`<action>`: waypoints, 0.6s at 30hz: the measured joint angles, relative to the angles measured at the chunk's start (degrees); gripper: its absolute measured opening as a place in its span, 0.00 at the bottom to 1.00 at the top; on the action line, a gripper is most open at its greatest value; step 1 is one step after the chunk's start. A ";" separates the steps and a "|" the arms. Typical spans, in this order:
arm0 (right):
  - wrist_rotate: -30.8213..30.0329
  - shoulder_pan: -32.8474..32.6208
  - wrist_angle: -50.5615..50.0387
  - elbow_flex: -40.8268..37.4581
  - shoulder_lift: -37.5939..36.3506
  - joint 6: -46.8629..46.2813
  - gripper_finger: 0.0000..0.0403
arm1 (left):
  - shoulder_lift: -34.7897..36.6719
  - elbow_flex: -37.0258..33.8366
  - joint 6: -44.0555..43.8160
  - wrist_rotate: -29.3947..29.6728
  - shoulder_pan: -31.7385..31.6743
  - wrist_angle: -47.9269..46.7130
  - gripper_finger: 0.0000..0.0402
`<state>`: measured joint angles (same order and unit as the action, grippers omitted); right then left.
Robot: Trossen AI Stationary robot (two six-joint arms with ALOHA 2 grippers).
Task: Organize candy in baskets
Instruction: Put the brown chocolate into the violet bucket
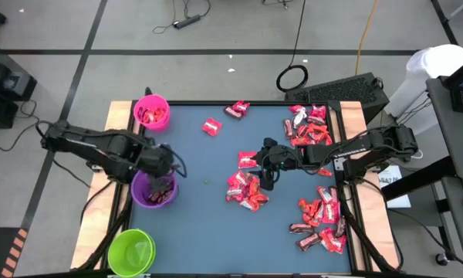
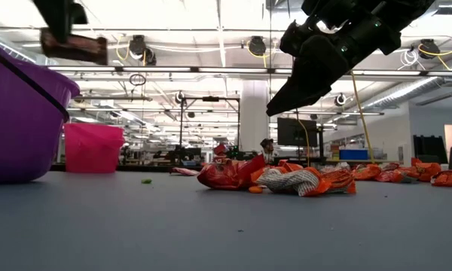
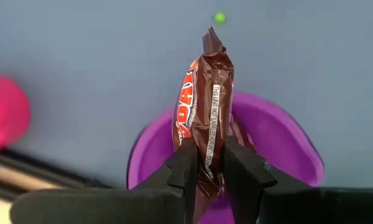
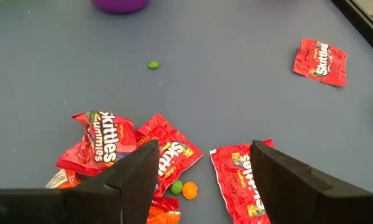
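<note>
Here, from left to right across the table:
Lime green basket: stands at the near left corner, well apart from both arms; no candy can be made out in it.
Left gripper: narrowed onto a dark brown candy bar, pinching its lower end so the wrapper stands up between the fingers. It hangs directly over the purple basket, which looks like the reason for this pose: the brown piece is lined up to drop in.
Purple basket, high view: sits at the left edge of the blue mat, already holding dark wrappers, so it seems to be the tub for brown candy.
Pink basket: at the far left corner, with red wrappers inside, apparently the tub for reds.
Green speck: a loose sweet on the mat between the purple basket and the middle pile.
Right gripper: fingers spread wide, holding nothing, poised just above the middle pile of red Skittles packets, probably choosing the next pick.
Lone Skittles packet: lies flat, well apart from the pile.
Right-side candy: red and brown pieces lie unsorted along the right edge, so most of the sorting remains.
</note>
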<state>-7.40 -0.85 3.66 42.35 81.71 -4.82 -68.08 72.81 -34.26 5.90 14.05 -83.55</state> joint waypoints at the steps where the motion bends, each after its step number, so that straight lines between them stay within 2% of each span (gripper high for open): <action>1: 0.00 -0.01 0.00 0.00 0.00 -0.04 0.59 | 0.41 -0.09 -1.42 0.14 1.04 -0.39 0.18; 11: 0.00 -0.01 -0.02 0.00 -0.01 -0.09 0.59 | 4.52 -5.30 -12.42 0.33 11.52 -0.97 0.18; 18: 0.00 0.01 0.00 0.00 0.00 -0.41 0.59 | 4.53 -10.39 -16.14 1.04 15.33 -0.91 0.18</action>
<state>-7.40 -0.84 3.66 42.35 81.71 -5.23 -63.55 62.42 -50.40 6.94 29.38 -84.47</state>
